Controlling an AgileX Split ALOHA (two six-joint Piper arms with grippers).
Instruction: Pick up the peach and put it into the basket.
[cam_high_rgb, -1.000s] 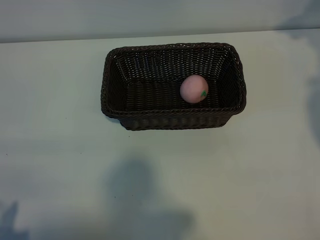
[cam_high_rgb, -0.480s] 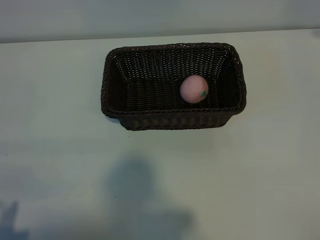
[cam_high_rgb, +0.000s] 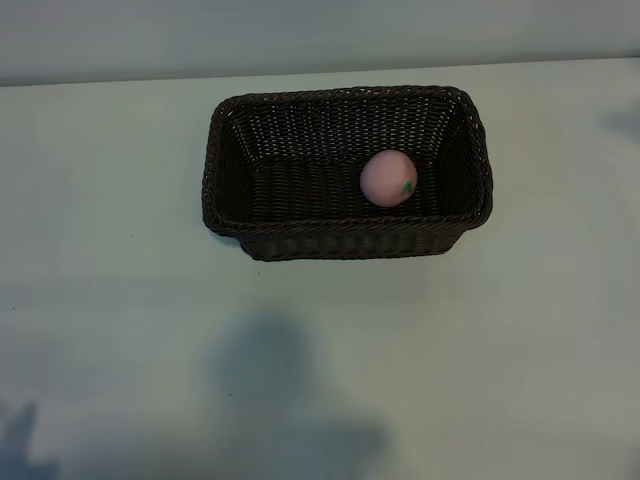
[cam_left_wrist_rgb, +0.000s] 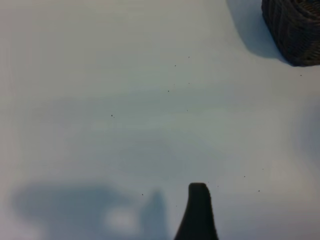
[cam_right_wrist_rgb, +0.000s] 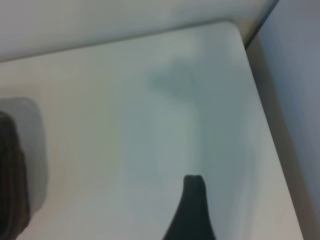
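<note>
— Where do we find the peach (cam_high_rgb: 388, 178)?

— We see it lying inside the basket (cam_high_rgb: 346, 244), on the woven floor, toward the right end and close to the near long wall. Its small green leaf mark faces the right side. Nothing is touching it from above.

— And the basket itself?

— It stands on the pale table (cam_high_rgb: 120, 300), in the far half of the exterior view, long sides running left to right. In the left wrist view we catch only one dark woven corner of it (cam_left_wrist_rgb: 295, 30), with its shadow on the table (cam_left_wrist_rgb: 100, 100) beside it. In the right wrist view a dark sliver at the edge may be the basket too (we cannot tell for sure).

— Where are our arms?

— Neither shows in the exterior view; only soft shadows fall on the near part of the table. The left gripper hangs over bare table, well apart from the basket, and we see just one dark fingertip (cam_left_wrist_rgb: 198, 210) of it. The right gripper hangs over the table (cam_right_wrist_rgb: 150, 125) near a rounded corner of the tabletop, again with one fingertip (cam_right_wrist_rgb: 192, 210) showing.

— What are the grippers doing?

— Both stand with fingers closed together, and we see nothing between them; neither holds anything.
</note>
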